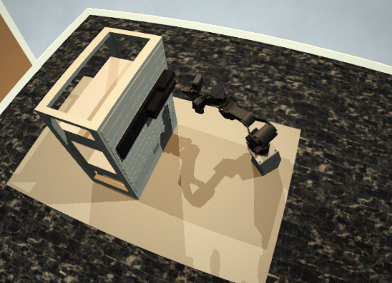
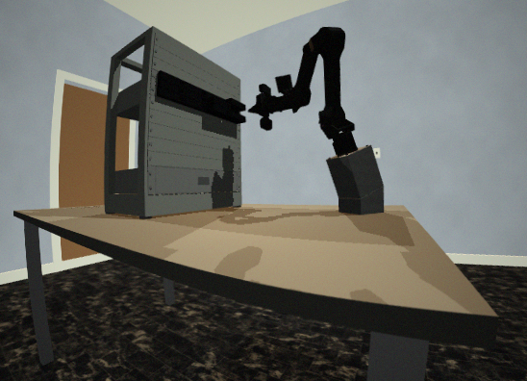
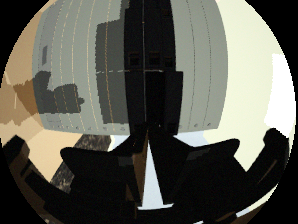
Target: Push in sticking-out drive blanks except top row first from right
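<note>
The grey rack (image 1: 143, 153) (image 2: 188, 148) (image 3: 67, 43) stands on the tan table (image 1: 232, 210) (image 2: 313, 259). A band of black drive blanks (image 1: 130, 136) (image 2: 183, 92) (image 3: 149, 23) runs across the upper part of its front. The blanks at the end nearest the arm (image 1: 165, 81) (image 2: 235, 111) stick out from the front; another one (image 1: 157, 103) also stands proud. My gripper (image 1: 184, 90) (image 2: 251, 109) (image 3: 147, 125) is shut and empty. It points at the protruding blanks, a short gap in front of them, not touching. The wrist view shows the fingertips together below the black band.
The arm's grey base (image 1: 267, 161) (image 2: 358, 182) stands on the table to the right of the rack. The rack is an open frame with bare shelves behind the front panel. A brown door (image 2: 77, 177) is in the wall behind the rack.
</note>
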Available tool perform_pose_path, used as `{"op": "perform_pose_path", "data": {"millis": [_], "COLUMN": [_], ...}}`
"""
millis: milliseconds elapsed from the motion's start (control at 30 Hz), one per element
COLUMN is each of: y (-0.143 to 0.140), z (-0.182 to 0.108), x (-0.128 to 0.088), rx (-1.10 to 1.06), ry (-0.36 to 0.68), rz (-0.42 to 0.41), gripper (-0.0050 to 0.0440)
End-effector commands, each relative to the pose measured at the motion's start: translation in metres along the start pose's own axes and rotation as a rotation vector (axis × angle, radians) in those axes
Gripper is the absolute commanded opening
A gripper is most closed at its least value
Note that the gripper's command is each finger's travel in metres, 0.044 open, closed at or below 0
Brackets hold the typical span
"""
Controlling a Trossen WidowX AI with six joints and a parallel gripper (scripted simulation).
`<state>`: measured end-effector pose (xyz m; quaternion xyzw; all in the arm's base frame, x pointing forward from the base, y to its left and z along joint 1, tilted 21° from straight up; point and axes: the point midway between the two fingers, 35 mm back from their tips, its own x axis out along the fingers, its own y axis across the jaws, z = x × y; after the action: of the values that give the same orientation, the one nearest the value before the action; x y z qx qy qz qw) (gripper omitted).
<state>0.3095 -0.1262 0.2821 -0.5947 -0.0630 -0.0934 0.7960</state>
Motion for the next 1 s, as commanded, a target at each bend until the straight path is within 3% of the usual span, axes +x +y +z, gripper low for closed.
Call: {"op": "perform_pose_path", "data": {"millis": [0,500,967], "y": [-0.008,-0.007,0.001], "z": [0.002,0.010,0.058], "x": [0.001,0.001,0.003], "rx": [-0.014,-0.014,-0.014], "ry": [-0.003,-0.003,-0.003], "rz": [-0.021,-0.021,-0.021], "gripper": [0.0000,0.0000,0.0000]}}
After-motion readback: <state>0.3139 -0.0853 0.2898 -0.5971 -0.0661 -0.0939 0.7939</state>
